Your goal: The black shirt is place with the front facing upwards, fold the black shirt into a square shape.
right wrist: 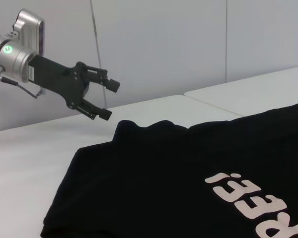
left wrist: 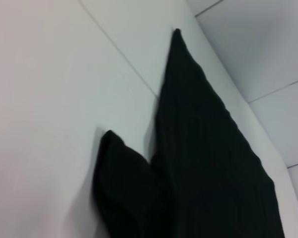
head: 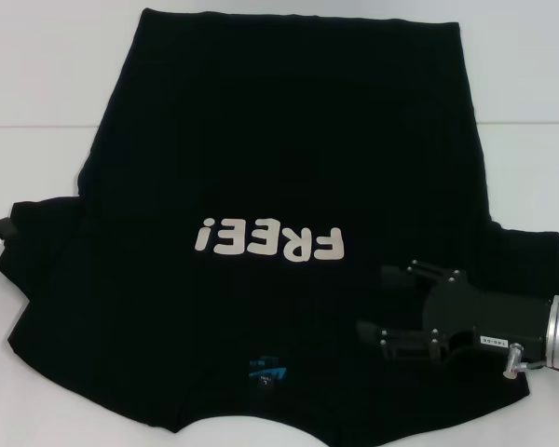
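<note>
The black shirt (head: 279, 186) lies flat, front up, across the white surface (head: 37, 65), collar at the near edge, so nothing's folded yet. Right pincer (head: 384, 300) hovers spread over the right shoulder, probably lining up a grab. Left pincer (right wrist: 108, 99), also spread, moves in beside the left sleeve.

One black shirt (head: 279, 186), two end effectors: right (head: 377, 303), left (right wrist: 109, 99).

I read cream "FREE!" across the chest of the black shirt (head: 289, 186), upside down from my head view (partly cut off in my right wrist view); my right gripper (head: 380, 305) carries a small white label, unreadable
</note>
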Controlling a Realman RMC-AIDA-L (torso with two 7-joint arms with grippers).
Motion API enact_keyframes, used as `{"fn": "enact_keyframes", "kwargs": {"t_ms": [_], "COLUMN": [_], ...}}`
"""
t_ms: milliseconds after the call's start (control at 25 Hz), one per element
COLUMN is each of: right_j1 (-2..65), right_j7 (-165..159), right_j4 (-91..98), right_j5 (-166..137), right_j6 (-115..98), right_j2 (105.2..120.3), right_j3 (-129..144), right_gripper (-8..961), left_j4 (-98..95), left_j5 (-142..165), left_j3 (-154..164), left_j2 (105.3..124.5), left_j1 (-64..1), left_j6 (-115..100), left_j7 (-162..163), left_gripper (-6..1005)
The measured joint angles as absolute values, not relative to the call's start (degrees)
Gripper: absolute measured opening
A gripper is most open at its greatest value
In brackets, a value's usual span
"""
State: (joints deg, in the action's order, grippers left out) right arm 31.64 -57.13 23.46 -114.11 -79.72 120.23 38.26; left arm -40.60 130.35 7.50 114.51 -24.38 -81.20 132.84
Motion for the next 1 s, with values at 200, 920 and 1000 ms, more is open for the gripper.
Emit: {"fn": "enact_keyframes", "kwargs": {"t_ms": [200,920,1000], "right_j1": [31.9,32.3,32.4], "right_j7": [-57.1,-57.1,-57.1], "right_j4": [23.4,22.9,22.9], "right_j5": [-114.1,-114.1,-114.1], "right_j6": [-79.5,-79.2,-79.2], "right_j2": [120.23,120.23,120.23], "right_j3": [38.2,38.0,38.0], "right_gripper": [923,922,922], "left_j4": [-38.1,-33.1,-32.6], "left_j5": [130.3,130.2,130.2], "left_j3": [7.9,9.3,9.3], "left_j2": [114.72,115.01,115.05], "left_j1": [-24.5,-26.4,-26.7], "left_j6": [-77.4,-67.9,-67.5], "left_j7": [132.9,132.2,131.9], "left_gripper": [899,876,874]}}
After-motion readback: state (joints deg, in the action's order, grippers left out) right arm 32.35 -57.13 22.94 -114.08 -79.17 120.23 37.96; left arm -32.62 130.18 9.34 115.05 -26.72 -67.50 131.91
